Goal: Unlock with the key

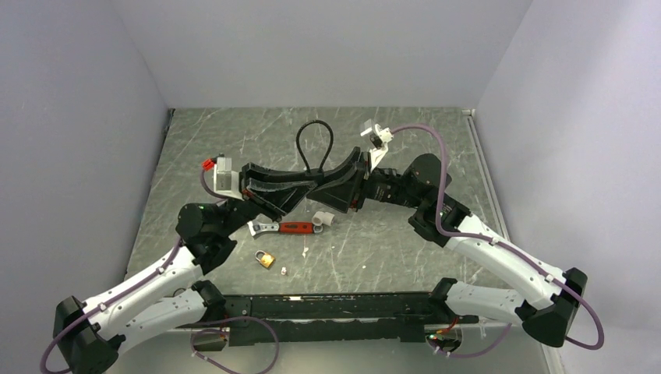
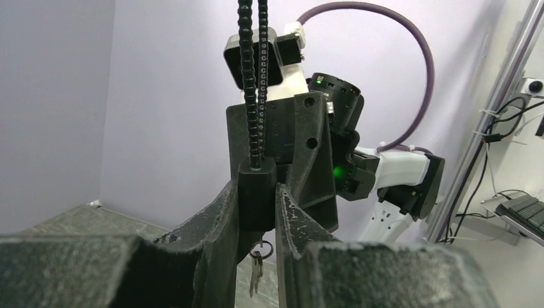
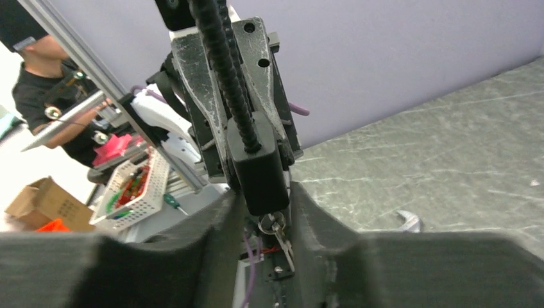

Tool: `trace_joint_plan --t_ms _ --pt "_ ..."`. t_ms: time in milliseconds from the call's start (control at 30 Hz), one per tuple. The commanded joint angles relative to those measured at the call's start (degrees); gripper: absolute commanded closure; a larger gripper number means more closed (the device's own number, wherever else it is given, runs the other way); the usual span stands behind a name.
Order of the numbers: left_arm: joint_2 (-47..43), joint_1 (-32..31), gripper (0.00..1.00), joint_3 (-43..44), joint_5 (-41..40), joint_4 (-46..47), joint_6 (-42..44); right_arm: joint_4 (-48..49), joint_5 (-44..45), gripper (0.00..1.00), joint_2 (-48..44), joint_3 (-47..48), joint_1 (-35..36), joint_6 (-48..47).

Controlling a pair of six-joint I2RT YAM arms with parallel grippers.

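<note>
Grey scratched bench (image 1: 390,249) beneath everything. Black cable lock (image 2: 256,192) mid-air, body pinched between left fingers (image 2: 205,231). Spread right fingers (image 3: 212,224) flank key (image 3: 277,230), not gripping. Key hangs on ring (image 2: 264,249) under lock body; insertion unclear. Probably light, stiff, slippery: pinch flat bow, twist gently.

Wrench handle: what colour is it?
Red; the wrench handle shows best in the top external view.

Robotics lab: walled test table (image 1: 374,253), parts basket (image 3: 138,189), keyboard (image 2: 523,212).
</note>
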Motion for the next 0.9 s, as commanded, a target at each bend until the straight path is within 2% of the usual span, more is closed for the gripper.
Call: trace_joint_plan --t_ms 0,133,233,467,733,867 --pt "-0.9 -0.2 1.00 -0.9 -3.0 0.2 0.3 8.5 0.4 0.59 -2.3 -0.2 0.1 0.4" --pt "-1.6 -0.2 1.00 -1.2 -5.2 0.6 0.3 10.4 -1.0 0.51 -3.2 -1.5 0.1 0.9" --pt "-2.0 -0.1 1.00 -1.1 -5.7 0.7 0.5 11.6 -1.7 0.51 -4.0 -2.4 0.1 0.9" --pt "-1.6 -0.2 1.00 -0.6 -7.0 2.5 -0.4 11.5 -1.1 0.64 -3.2 -3.3 0.2 0.4" --pt "-1.4 -0.1 1.00 -0.4 -7.8 3.2 -0.6 12.1 -2.3 0.64 -1.9 -3.4 0.1 0.8" --pt "-1.0 -0.2 1.00 0.1 -7.7 3.5 -0.4 12.5 -3.2 0.59 -0.9 -3.6 0.2 1.4"
